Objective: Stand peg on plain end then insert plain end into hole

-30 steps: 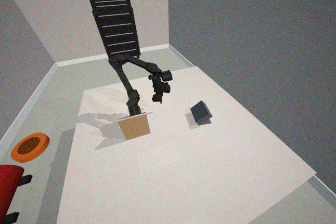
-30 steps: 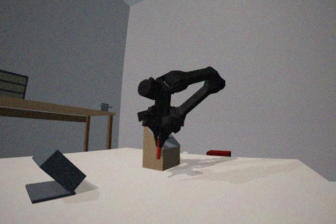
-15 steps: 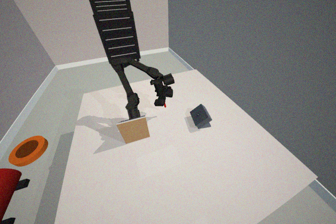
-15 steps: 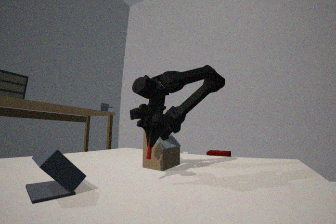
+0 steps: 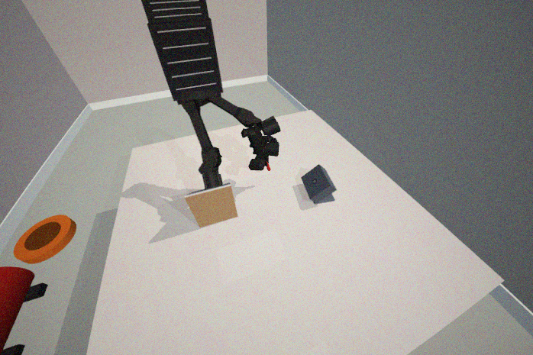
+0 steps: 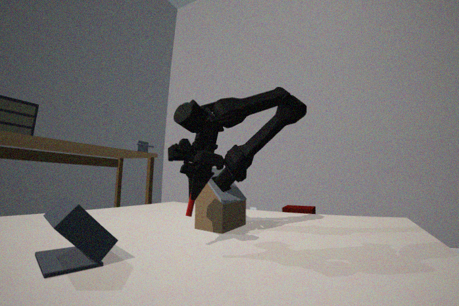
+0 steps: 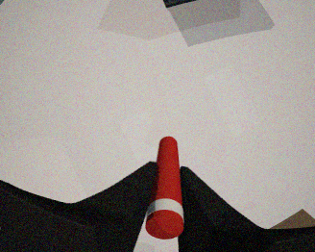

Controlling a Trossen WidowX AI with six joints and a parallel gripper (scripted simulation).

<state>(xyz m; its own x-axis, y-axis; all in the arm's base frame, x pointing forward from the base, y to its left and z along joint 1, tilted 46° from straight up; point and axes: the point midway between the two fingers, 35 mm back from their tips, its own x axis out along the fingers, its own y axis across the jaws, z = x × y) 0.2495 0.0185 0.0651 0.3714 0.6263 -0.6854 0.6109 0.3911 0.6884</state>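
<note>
The red peg (image 5: 268, 166) (image 6: 189, 207) (image 7: 169, 165) is held in my gripper (image 6: 191, 195) (image 7: 167, 171), which is shut on it. In the wrist view the white-banded end is nearest the camera and the plain end points away, past the fingertips. In the exterior view the peg hangs above the table, slightly tilted, plain end down. The dark sloped panel (image 5: 318, 182) (image 6: 85, 233) stands on its base apart from the peg. Its hole (image 5: 314, 181) shows as a small dark ring in the top view. The hole is not visible in the other views.
A tan house-shaped block (image 5: 211, 206) (image 6: 208, 211) with a grey roof stands close to the gripper and arm; its corner shows in the wrist view (image 7: 300, 220). The table (image 5: 301, 265) (image 6: 259, 276) carries shadows of the arm. An orange ring (image 5: 66, 237) lies beyond the table's edge.
</note>
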